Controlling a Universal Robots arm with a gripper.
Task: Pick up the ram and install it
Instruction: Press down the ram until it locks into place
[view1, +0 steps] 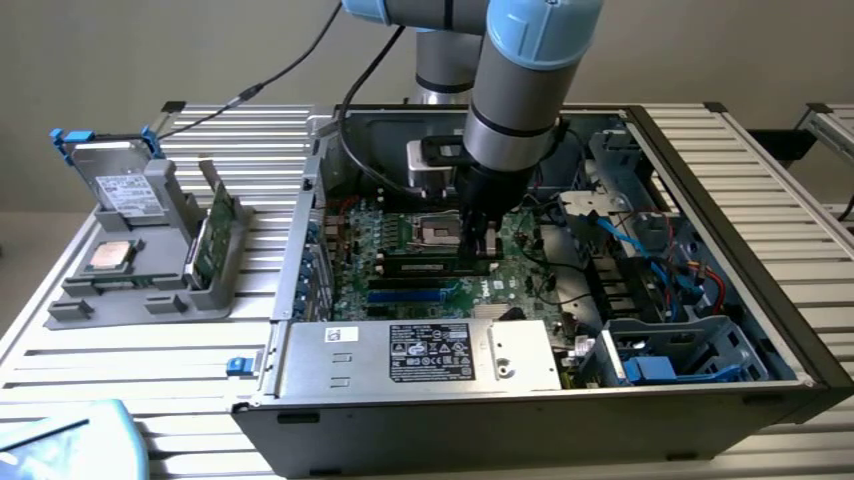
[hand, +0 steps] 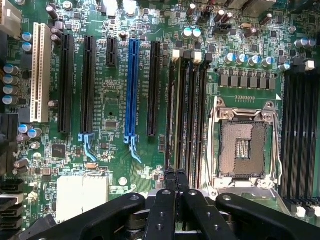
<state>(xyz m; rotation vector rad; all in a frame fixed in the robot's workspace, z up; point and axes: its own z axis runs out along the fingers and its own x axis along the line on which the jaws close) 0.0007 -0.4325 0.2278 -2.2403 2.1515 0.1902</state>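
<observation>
My black two-fingered end effector (hand: 175, 192) is closed, fingertips pressed together over the long, narrow green ram stick (hand: 176, 107), which stands edge-up in a black memory slot at the exterior frame's centre, beside the open silver processor socket (hand: 243, 145). I judge that an off-centre push could leave one end unlatched or flex the green motherboard (hand: 112, 90).

Arm (view1: 514, 95): grey cylindrical tube, light-blue joint caps, black band near wrist. Black cables trail behind it. Claw (hand: 176, 181): matte black, two slim fingers (hand: 170, 200), curved linkage bars with round pivot pins.
</observation>
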